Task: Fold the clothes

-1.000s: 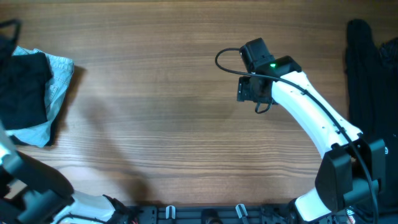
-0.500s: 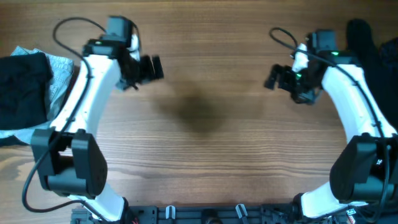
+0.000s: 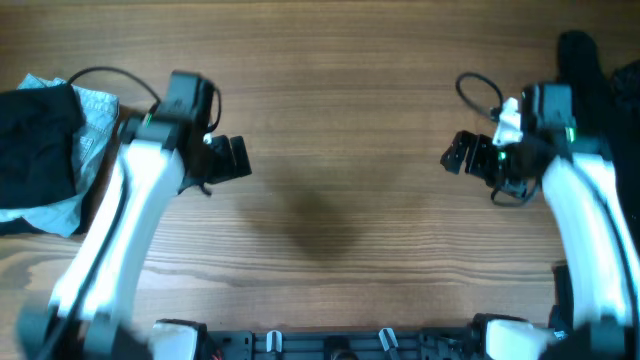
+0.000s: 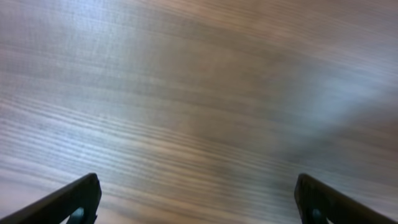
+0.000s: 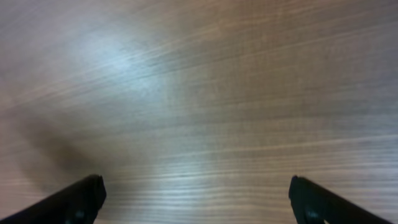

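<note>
The left end effector (image 3: 232, 158) is wide open. In its wrist view (image 4: 196, 188) the two dark fingers sit at the bottom corners with only bare wood between them, holding and touching nothing. The right end effector (image 3: 458, 153) is equally spread. Its wrist view (image 5: 194, 184) shows the same far-apart fingers over bare boards, with nothing gripped. The two tools face each other across the middle of the table (image 3: 330, 100), well apart, with an open stretch of wood between them.

Neither tool is near the clothes. The left black garment (image 3: 35, 140) lies well to the left of the left end effector, out past its arm at the table's left edge. It is folded flat, its longer side running front to back, and it rests on a crumpled pale blue denim piece (image 3: 92, 125) that shows along the side toward that tool. The right black garment (image 3: 585, 65) is to the right of the right end effector at the table's right edge. It is a dark strip whose long axis runs front to back, partly hidden by the white arm. No lettering can be made out on either garment.

The table is brown wood with grain running left to right. A soft shadow lies on it between the two tools, and both wrist views are blurred.
</note>
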`<action>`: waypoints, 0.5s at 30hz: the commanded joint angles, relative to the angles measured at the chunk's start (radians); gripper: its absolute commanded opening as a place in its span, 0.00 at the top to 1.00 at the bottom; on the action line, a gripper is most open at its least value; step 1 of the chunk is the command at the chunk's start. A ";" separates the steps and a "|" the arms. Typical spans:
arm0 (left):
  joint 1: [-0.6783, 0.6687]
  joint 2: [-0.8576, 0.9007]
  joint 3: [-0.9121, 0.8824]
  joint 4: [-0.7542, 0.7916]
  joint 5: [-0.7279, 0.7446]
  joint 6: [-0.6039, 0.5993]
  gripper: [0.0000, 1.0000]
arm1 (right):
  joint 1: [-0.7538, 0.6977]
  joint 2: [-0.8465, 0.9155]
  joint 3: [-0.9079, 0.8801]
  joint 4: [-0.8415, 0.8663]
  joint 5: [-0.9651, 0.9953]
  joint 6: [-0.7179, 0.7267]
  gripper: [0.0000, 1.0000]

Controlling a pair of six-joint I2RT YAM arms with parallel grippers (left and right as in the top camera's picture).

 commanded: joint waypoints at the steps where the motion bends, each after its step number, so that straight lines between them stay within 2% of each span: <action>1: 0.001 -0.351 -0.221 0.190 0.045 0.040 0.00 | 0.061 -0.332 -0.186 0.156 0.127 0.049 0.00; 5: 0.001 -0.686 -0.404 0.372 0.040 0.029 0.00 | 0.106 -0.639 -0.337 0.315 0.254 0.106 0.00; 8: 0.001 -0.828 -0.422 0.357 0.040 0.030 0.00 | 0.106 -0.766 -0.356 0.290 0.254 0.105 0.00; 11: 0.001 -0.952 -0.422 0.323 0.040 0.029 0.00 | 0.106 -0.838 -0.356 0.282 0.254 0.105 0.00; 15: 0.001 -1.009 -0.422 0.293 0.040 0.029 0.00 | 0.106 -0.838 -0.356 0.282 0.254 0.105 0.00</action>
